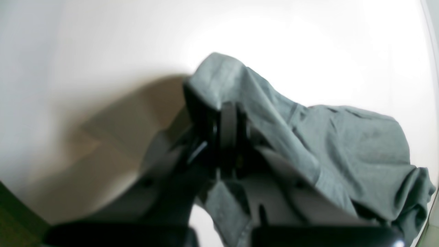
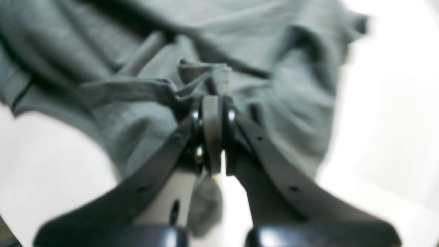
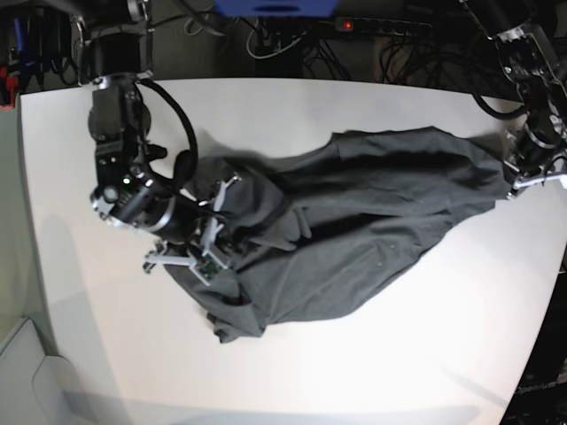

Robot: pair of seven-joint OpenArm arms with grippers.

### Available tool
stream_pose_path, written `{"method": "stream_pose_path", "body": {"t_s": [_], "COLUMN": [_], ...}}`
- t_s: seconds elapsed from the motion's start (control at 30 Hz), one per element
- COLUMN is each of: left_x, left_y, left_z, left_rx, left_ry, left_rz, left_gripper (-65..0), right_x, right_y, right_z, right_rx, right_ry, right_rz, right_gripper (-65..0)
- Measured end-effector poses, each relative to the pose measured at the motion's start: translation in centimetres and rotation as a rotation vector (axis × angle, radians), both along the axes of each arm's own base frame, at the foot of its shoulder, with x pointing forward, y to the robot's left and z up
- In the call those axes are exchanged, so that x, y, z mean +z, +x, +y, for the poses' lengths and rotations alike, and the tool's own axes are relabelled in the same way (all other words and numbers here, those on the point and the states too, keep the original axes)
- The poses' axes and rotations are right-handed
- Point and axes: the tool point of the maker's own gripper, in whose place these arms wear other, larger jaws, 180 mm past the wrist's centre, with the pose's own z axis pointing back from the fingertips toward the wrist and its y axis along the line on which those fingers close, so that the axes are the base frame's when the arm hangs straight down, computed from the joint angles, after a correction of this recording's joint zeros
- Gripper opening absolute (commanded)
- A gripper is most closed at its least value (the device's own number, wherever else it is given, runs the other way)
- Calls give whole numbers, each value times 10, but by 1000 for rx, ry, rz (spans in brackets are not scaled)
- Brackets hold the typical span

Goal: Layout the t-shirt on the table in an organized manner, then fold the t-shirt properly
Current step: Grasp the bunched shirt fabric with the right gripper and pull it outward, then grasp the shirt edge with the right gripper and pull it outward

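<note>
The dark grey t-shirt (image 3: 354,230) lies crumpled and stretched across the white table (image 3: 354,372), running from the left-centre to the right edge. On the left side of the base view, my right gripper (image 3: 220,235) is shut on a bunched fold of the t-shirt (image 2: 137,92). In the right wrist view the right gripper (image 2: 212,103) has its jaws pressed together with cloth between them. My left gripper (image 3: 516,181) is shut on the shirt's far right end. The left wrist view shows the left gripper (image 1: 228,118) with the t-shirt (image 1: 343,147) draped over it.
Cables and a power strip (image 3: 354,25) lie behind the table's far edge. The table's rounded right edge (image 3: 554,266) runs close to the left arm. Bare white tabletop (image 1: 308,51) stretches in front of and behind the shirt.
</note>
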Motion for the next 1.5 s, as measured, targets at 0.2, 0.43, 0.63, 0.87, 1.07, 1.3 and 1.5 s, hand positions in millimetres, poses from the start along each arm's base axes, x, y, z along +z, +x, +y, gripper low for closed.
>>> {"method": "stream_pose_path", "body": {"t_s": [0.2,0.43,0.63,0.87,1.07,1.3,1.5], "left_x": [-2,2,18,18,19,13,14], "left_y": [-2,-1,1,2,3,-4,-5], "left_z": [0,0,-5,-9,-9,-9,-9], "left_rx": [0,-3,-16,-20,-22,-22,-25], "left_ry": [0,7,33,25,27,25,29], "left_rz": [5,-2,-39,-44,-47,-26,-26], "left_gripper": [-645,-645,-645,-638,-427,-219,-219], "right_x": [24,68,77,0,-22,-22,-46], "right_y": [14,32,48,8,-5,-7,2], "right_z": [-86,-167,-184,-137,-53,-13,-5], "right_rx": [-248,-450,-509,-445,-206,-122,-134], "right_ry": [5,-9,18,-10,-18,-16,43], "right_rz": [-69,-185,-180,80,131,136,193], "right_gripper": [-635,-635,-634,-635,-619,-399,-295]}}
